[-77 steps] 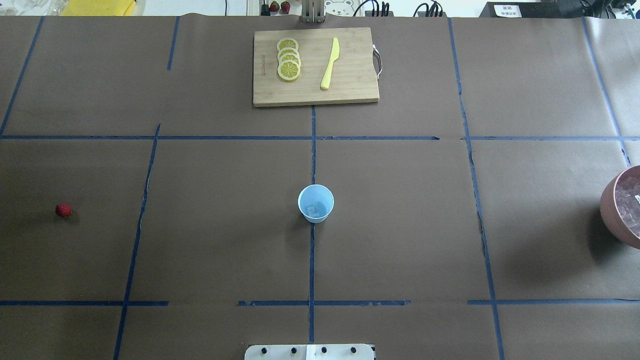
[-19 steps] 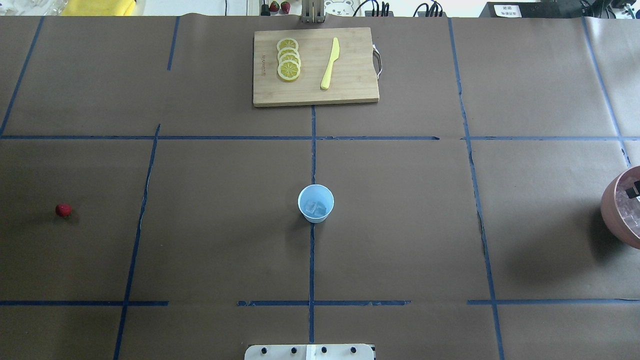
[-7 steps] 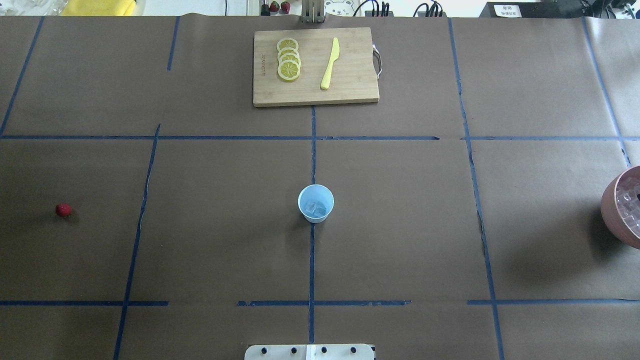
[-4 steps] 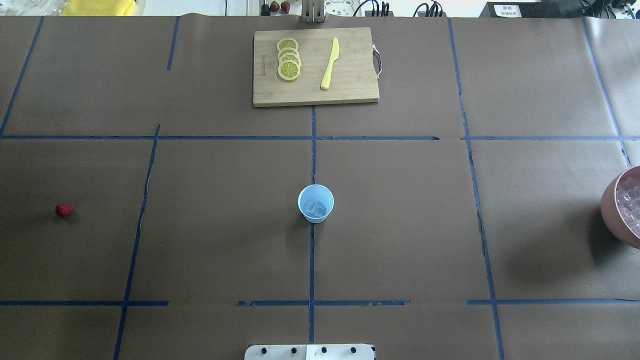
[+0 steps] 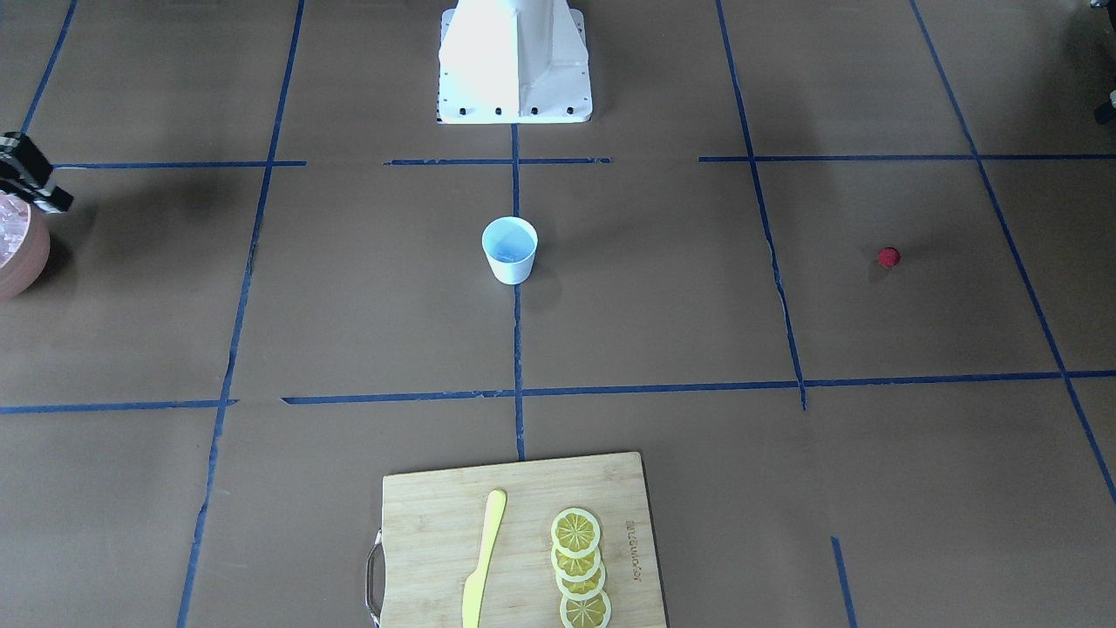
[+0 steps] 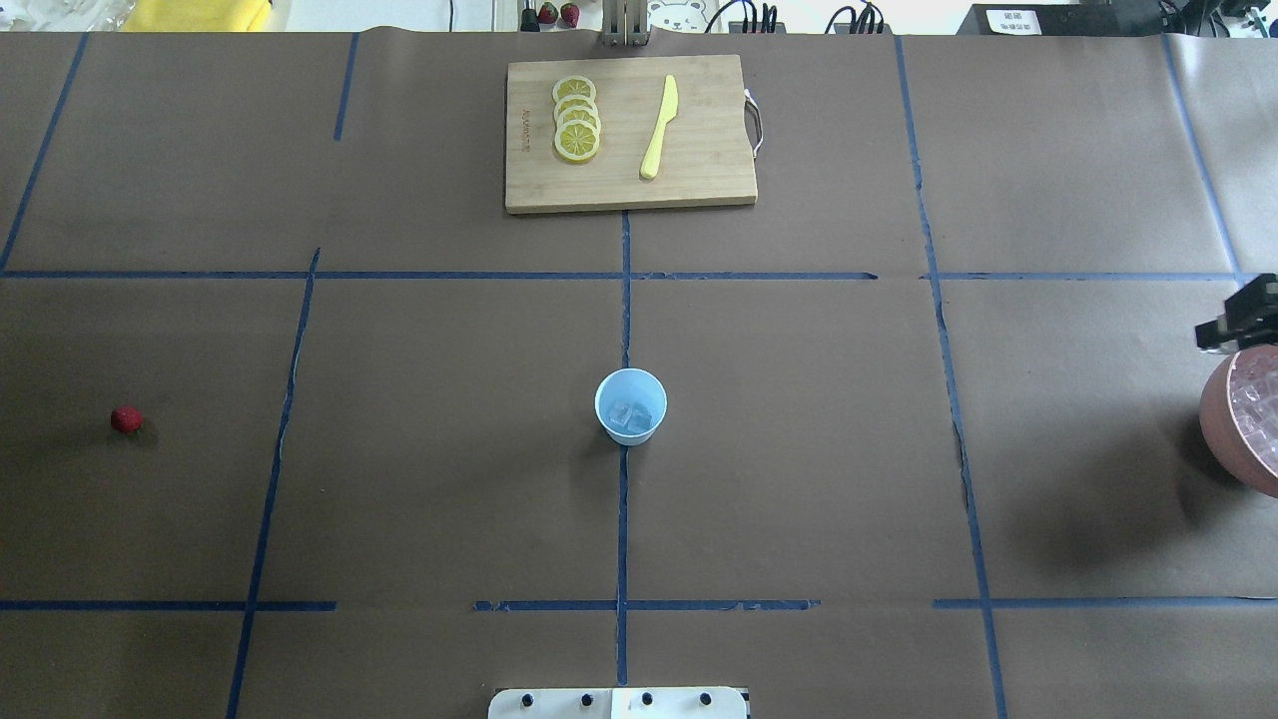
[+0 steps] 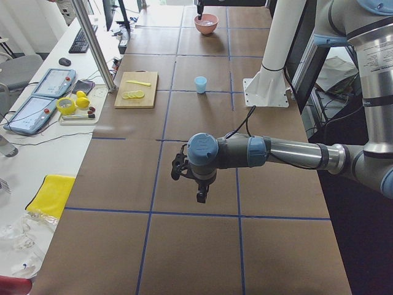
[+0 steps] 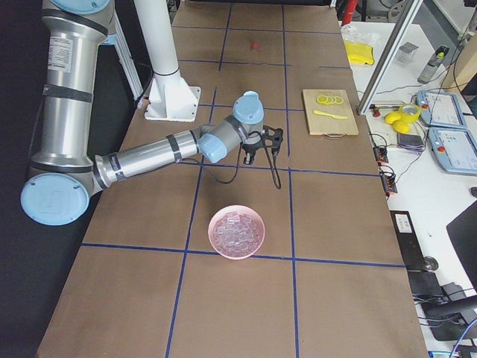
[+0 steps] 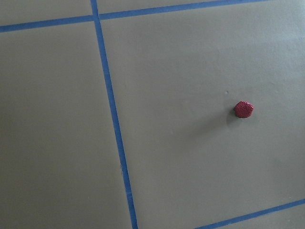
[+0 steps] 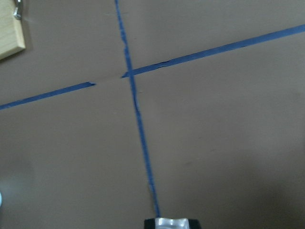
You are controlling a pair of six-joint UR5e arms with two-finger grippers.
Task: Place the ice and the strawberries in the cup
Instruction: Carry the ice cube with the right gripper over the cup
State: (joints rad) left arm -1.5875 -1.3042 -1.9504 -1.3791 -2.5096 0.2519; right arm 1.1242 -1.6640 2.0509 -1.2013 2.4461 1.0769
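Cup: the pale blue cup [image 6: 631, 406] is standing upright at the middle of the table [image 6: 799, 479], right on a blue tape line [image 6: 622, 519].
Ice: a few clear pieces of ice [image 6: 631, 414] are lying in the bottom of the cup, and many more are sitting heaped in the bowl [image 6: 1220, 424].
Strawberry: the little red strawberry [image 6: 126, 419] is lying alone on the brown paper, well apart from the cup, towards the robot's left end.
Bowl: the pink-brown one is sitting at the robot's right end, well apart from the cup.
Far side: a cutting board [image 6: 629, 133] is carrying overlapping lemon slices [image 6: 576, 120] and a yellow knife [image 6: 659, 127] beside them.
Right claw: the right claw [image 6: 1223, 333] is hanging above the table just beside the bowl, on the board's side, not touching it. I cannot tell whether it is spread or clenched, or gripping anything.
Left claw: the left claw [image 7: 200, 195] is pointing down over the table, with the strawberry showing in its wrist view. I cannot tell its grip.
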